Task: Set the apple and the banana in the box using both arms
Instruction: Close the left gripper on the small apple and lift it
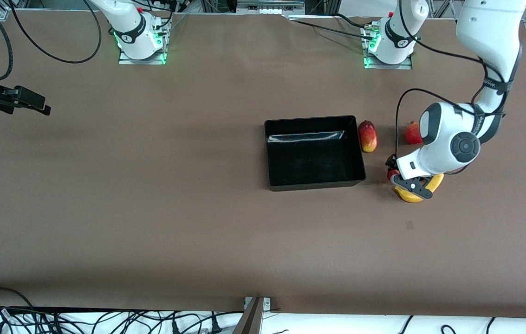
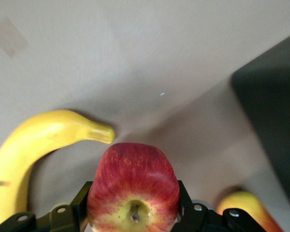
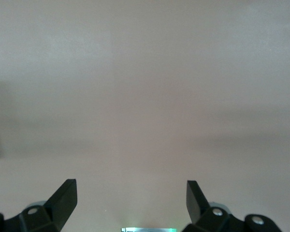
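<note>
The left gripper [image 2: 133, 212] clasps the apple [image 2: 133, 191] just beside the banana [image 2: 36, 150], already lifted off the table, near the box [image 1: 314, 152]. The right gripper [image 3: 130, 200] waits, fingers spread.

Both arms are built of glossy white rounded shells with dark grey-black joints. The left arm [image 1: 485, 69] has a round dark grey cap with a small centre mark on its wrist housing, dark lettering on a black band at its elbow, and a thin black cable looping from that band past the wrist. Each base stands on a silver plate lit green, with a black collar ring. The left tool [image 1: 406, 182] is black, its fingers [image 2: 82, 200] matte with silver screws in the mounts. The right tool [image 1: 28, 101] is likewise black, with wedge-shaped fingers [image 3: 65, 195] and matching screws.
</note>
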Controlling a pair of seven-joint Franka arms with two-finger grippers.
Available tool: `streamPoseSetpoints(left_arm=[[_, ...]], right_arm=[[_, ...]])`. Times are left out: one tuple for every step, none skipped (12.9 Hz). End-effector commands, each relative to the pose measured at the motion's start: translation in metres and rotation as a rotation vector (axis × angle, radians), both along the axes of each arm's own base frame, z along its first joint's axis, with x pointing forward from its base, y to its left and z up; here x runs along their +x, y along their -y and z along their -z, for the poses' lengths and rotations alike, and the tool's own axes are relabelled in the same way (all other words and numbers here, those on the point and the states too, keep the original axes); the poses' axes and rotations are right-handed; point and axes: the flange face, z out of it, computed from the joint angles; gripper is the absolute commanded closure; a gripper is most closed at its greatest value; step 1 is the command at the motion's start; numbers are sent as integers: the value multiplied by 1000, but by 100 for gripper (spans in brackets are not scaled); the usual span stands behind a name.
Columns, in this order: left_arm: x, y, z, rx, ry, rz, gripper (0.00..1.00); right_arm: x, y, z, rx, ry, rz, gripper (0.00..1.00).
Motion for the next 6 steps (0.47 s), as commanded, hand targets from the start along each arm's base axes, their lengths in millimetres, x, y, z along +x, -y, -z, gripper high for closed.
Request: streamPoseSetpoints(left_arm=[[-20, 63, -78, -31, 51, 90, 100], [-24, 81, -87, -32, 54, 96, 100], [-29, 110, -92, -48, 55, 76, 100], [-35, 136, -96, -79, 50, 23, 100], [-42, 164, -95, -96, 34, -34, 100], [-49, 191, -89, -94, 18, -81, 100]], right_arm=[[-3, 4, -7, -15, 0, -4, 0], [-2, 4, -6, -15, -2, -4, 0], [-2, 6, -6, -15, -2, 0, 0], [-2, 6, -5, -15, -3, 0, 0], [-2, 5, -6, -15, -2, -1, 0], [-2, 5, -5, -15, -4, 0, 0]])
